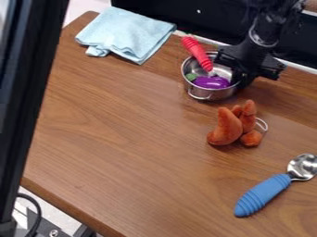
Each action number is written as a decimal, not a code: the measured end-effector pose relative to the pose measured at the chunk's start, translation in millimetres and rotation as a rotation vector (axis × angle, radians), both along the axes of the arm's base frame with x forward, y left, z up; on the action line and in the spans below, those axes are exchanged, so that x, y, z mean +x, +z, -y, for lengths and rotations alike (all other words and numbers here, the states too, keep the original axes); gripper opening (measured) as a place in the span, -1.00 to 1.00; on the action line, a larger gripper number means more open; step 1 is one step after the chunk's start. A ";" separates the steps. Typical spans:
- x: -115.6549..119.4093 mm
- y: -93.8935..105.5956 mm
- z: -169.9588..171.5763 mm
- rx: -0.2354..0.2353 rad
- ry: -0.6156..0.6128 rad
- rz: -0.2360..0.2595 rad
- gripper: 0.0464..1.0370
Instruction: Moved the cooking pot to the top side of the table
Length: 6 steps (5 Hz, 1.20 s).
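So going left to right: one blue cloth (127,34), kinda crumpled, upper left of the frame on the table (117,139). Then the pot (209,94), just one, upper part of the frame right of centre, pretty near the table's top edge. It's upright, with one purple thing (212,83), one green bit (191,77) and one red handle (197,53) leaning up and left out of it.

The gripper (246,74) is right at the pot's right side, so the pot lies left and a touch lower in the frame from it. That's the bit that matters imo: any grab has to be on that right rim. Pot's round, so no real long axis to line up with. Only one arm (266,28) here, so no choice there. The gripper is nearly closed, can't tell if it has the rim, too much black on black.

My guess is it only needs a small nudge upward, if anything. That red handle could tip out tho.

Further right, below the pot: one orange toy (227,128), then one spoon (265,193) lower right. One of everything, basically.
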State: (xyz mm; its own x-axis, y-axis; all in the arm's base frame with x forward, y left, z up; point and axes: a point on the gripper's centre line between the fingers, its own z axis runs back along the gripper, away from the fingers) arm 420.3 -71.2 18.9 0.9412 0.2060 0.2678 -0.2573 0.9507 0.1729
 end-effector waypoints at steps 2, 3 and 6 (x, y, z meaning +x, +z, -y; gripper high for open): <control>1.7 -1.3 -2.8 -0.071 -0.013 -0.022 -0.66; -1.2 5.0 -5.0 -0.118 -0.002 -0.014 -0.22; -23.7 57.5 -3.6 -0.228 -0.030 0.071 0.92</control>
State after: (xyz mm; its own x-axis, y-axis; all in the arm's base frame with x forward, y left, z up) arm 396.5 -67.7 76.4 0.9282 0.2411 0.2833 -0.2324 0.9705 -0.0645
